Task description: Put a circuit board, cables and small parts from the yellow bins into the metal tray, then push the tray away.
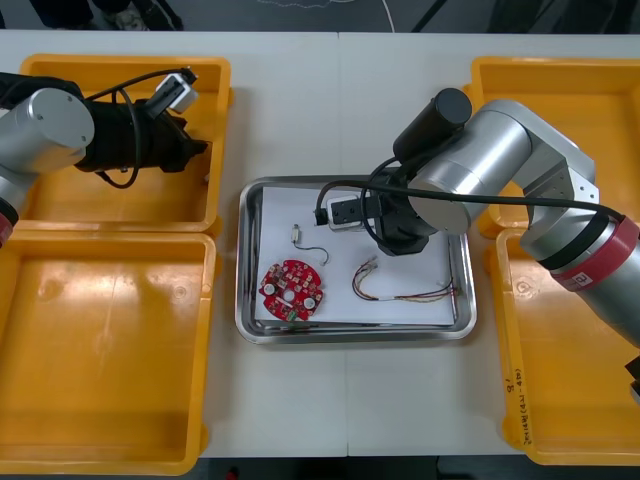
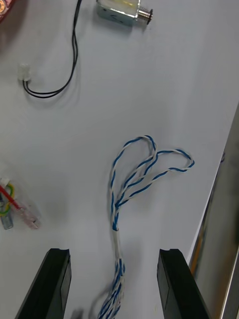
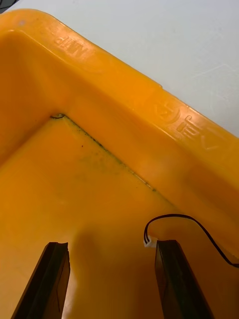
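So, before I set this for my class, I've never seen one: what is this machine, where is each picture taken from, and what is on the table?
It is a robot with two arms, each ending in a two-fingered hand. The wide picture looks down from above onto a light table; the two upright pictures come from cameras on the wrists. Yellow bins flank a metal tray. In the tray lie a red circuit board, a red and yellow cable, a small metal part with a thin black cable, and a blue and white cable. The right hand is over the tray, open, its fingers either side of that last cable, gripping nothing. The left hand hangs open over the far left bin, near a loose black cable.
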Robot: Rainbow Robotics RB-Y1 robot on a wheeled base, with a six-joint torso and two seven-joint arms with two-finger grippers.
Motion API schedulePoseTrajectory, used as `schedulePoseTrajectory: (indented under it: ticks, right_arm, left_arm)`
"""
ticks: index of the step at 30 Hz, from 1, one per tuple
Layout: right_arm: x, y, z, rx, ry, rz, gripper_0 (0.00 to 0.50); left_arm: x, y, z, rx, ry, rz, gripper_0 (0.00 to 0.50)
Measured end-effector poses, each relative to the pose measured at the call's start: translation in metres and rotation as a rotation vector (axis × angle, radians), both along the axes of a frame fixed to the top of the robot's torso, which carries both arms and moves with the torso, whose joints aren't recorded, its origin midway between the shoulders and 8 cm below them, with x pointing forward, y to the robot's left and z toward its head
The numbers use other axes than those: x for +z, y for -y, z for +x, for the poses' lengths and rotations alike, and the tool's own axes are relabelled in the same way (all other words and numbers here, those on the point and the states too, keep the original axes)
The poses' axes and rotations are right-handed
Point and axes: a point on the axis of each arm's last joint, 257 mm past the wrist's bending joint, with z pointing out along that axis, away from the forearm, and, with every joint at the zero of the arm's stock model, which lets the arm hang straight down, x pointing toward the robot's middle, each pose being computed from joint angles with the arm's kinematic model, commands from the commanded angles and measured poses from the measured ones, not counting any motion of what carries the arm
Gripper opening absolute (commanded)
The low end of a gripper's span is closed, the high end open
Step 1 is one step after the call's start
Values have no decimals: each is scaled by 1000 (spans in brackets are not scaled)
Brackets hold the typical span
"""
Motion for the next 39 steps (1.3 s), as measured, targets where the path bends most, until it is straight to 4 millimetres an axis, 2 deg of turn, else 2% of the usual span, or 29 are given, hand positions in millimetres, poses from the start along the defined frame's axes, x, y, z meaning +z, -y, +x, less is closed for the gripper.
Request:
schedulePoseTrajectory:
  ticks: [12, 21, 22, 23, 25, 26, 27, 28, 29, 30, 39]
  right_arm:
    - [30, 8, -29, -86, -107, -16, 500]
    - [74, 8, -46, -304, -195, 59, 500]
    - [79, 10, -46, -326, -193, 63, 500]
    - [85, 9, -45, -349, -186, 79, 500]
    - [98, 7, -41, -398, -171, 127, 500]
    - [103, 6, -39, -425, -168, 152, 500]
    - [107, 6, -37, -447, -166, 174, 500]
    - [112, 7, -35, -473, -165, 198, 500]
    - [116, 8, -34, -498, -165, 222, 500]
    - [119, 9, -32, -524, -167, 246, 500]
    - [141, 35, -28, -767, -238, 431, 500]
  left_arm:
    - [-5, 10, 2, -11, 0, 10, 500]
    - [-5, 17, 2, -21, 0, 11, 494]
    - [-6, 17, 1, -22, -1, 12, 446]
    - [-6, 18, 1, -23, -2, 13, 421]
    - [-7, 19, 1, -25, -3, 14, 289]
    - [-8, 19, 1, -26, -4, 15, 205]
    - [-8, 19, 1, -26, -5, 15, 149]
    - [-8, 20, 0, -26, -5, 15, 58]
    - [-8, 20, 0, -26, -5, 15, 23]
    - [-8, 20, 0, -26, -5, 15, 0]
    - [-8, 20, 1, -25, -4, 12, 0]
